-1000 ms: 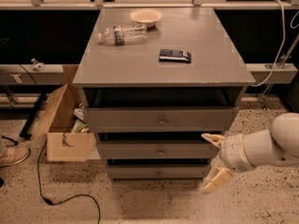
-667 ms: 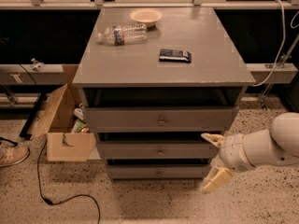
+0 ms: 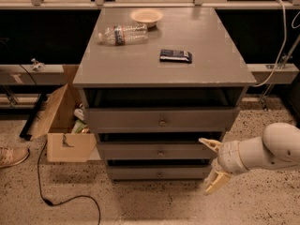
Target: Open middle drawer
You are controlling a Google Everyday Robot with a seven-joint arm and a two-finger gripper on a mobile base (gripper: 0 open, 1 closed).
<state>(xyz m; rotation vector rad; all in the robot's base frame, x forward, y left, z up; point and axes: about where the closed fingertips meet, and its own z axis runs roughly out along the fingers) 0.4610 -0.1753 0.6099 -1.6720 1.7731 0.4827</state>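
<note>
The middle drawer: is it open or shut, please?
Shut: the middle drawer sits flush with no interior showing; the open pincer hovers off its right end.

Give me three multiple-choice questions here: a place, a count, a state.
1. Where is the cream two-finger gripper? A: top left of view. B: low, right of the grey wooden middle drawer. C: top centre.
2. How many knobbed drawer fronts has the grey wooden cabinet? A: two. B: three. C: five.
3. The clear plastic bottle is: A: upright. B: gripped. C: lying on its side.
Answers: B, beside that drawer's right end; B, three stacked fronts show; C, flat on the cabinet.
</note>
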